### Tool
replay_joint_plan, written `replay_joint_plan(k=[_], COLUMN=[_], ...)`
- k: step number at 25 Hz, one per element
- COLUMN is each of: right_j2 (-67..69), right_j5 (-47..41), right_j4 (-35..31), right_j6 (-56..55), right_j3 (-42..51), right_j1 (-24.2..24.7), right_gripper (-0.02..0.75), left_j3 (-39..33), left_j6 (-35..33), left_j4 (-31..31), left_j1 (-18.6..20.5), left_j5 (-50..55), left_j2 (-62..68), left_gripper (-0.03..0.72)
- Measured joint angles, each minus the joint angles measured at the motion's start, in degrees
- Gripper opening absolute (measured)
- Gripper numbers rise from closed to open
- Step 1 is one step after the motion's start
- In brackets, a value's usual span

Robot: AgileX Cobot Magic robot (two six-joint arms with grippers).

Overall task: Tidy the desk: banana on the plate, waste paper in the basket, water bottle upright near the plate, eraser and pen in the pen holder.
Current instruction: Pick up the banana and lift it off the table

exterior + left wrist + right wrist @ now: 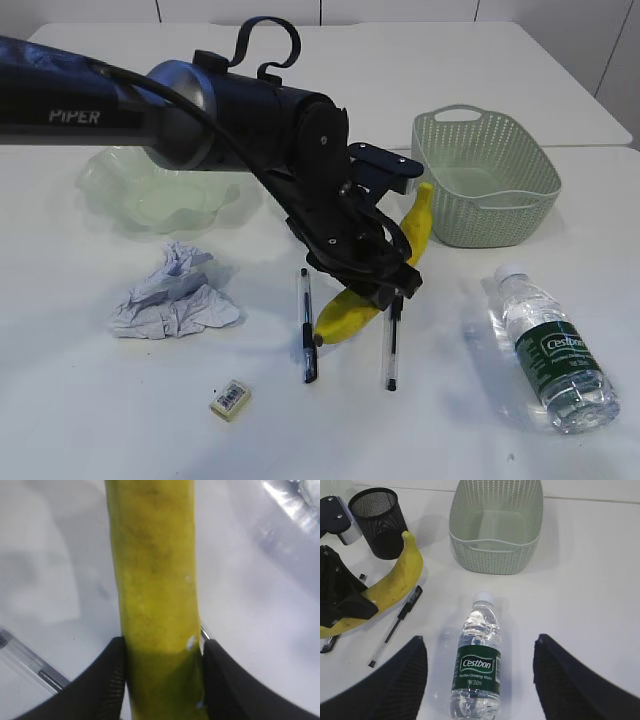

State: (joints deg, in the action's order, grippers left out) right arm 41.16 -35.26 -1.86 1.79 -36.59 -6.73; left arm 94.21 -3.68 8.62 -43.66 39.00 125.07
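Observation:
My left gripper (388,285) is shut on the yellow banana (345,315), its black fingers pressing both sides of the fruit (155,580). The banana slants between two pens (307,330) (392,350); I cannot tell whether it is off the table. The pale green plate (100,180) sits at the back left. Crumpled waste paper (175,295) lies front left, and the eraser (230,398) lies near the front edge. The water bottle (477,650) lies on its side below my open right gripper (480,680). The black mesh pen holder (377,522) stands by the banana's tip.
The green basket (540,170) stands at the back right, with nothing inside it in the right wrist view (495,542). The left arm spans the middle of the table and hides the pen holder in the exterior view. A second table stands behind.

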Motion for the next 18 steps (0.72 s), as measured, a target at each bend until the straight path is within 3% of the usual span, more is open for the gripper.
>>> replay_joint_plan(k=[9,18], right_j2=[0.0,0.0], right_j5=[0.0,0.0], right_j4=[0.23,0.26], right_j6=[0.0,0.0], right_j3=[0.0,0.0], right_j1=[0.0,0.0], right_gripper=[0.496,0.496], left_j3=[1.71,1.71], left_j6=[1.4,3.68], left_j4=[-0.48,-3.19], left_j1=[0.35,4.55], left_j5=[3.0,4.64], left_j2=[-0.47,-6.63], left_gripper=[0.311,0.311])
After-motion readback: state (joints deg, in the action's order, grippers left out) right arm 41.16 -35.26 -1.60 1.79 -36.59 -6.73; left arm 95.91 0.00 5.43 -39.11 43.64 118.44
